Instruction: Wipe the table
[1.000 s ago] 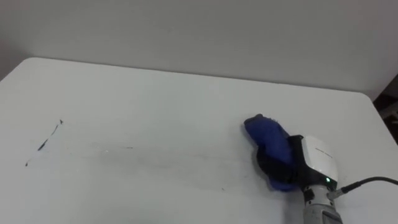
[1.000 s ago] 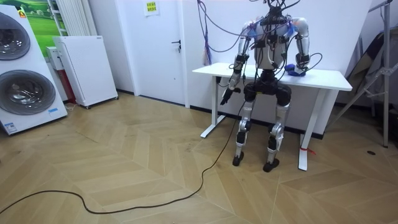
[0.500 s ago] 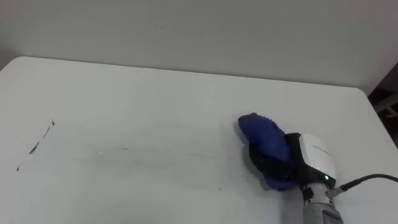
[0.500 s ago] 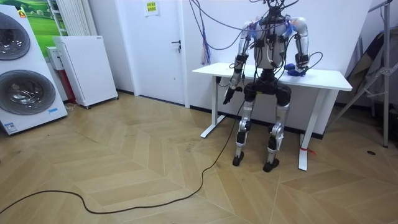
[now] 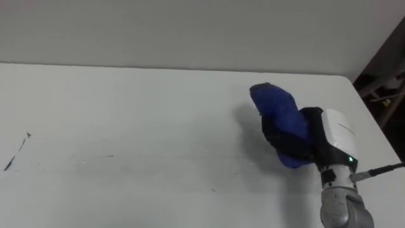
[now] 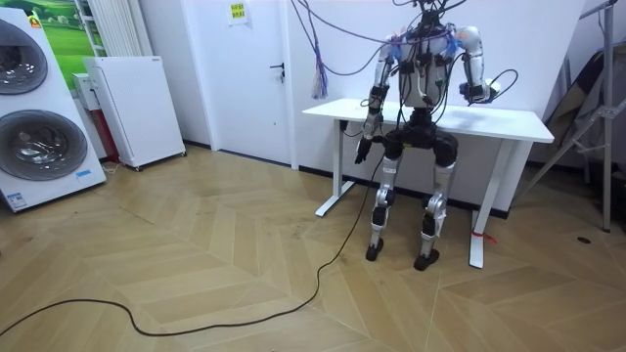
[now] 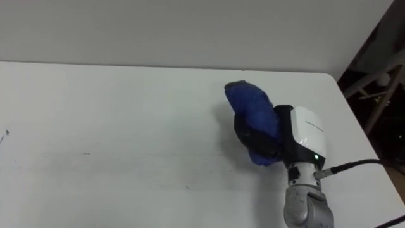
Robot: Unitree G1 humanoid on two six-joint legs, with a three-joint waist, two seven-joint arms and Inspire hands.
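Cloth (image 5: 281, 120) gripped by our right hand (image 5: 329, 136), fingers curled round it, hovers over the table's (image 5: 126, 101) right side, mid-wipe; left hand (image 6: 363, 149) hangs idle. Marks (image 5: 16, 154) far left: we judge a lowered, leftward sweep comes next.

Place: a robot test room dressed like a home utility space.
Appliances: two stacked front-loading washing machines (image 6: 44, 147) at the room view's left, with a white cabinet-like unit (image 6: 132, 108) beside them.
Floor: herringbone wood floor (image 6: 196, 264).
Furniture: a plain white table (image 6: 509, 122) on metal legs, against a bare white wall (image 6: 538, 39).
Door: a white door (image 6: 256, 78) with a dark handle.
Gear: a tripod stand (image 6: 587, 127) at the room view's right.
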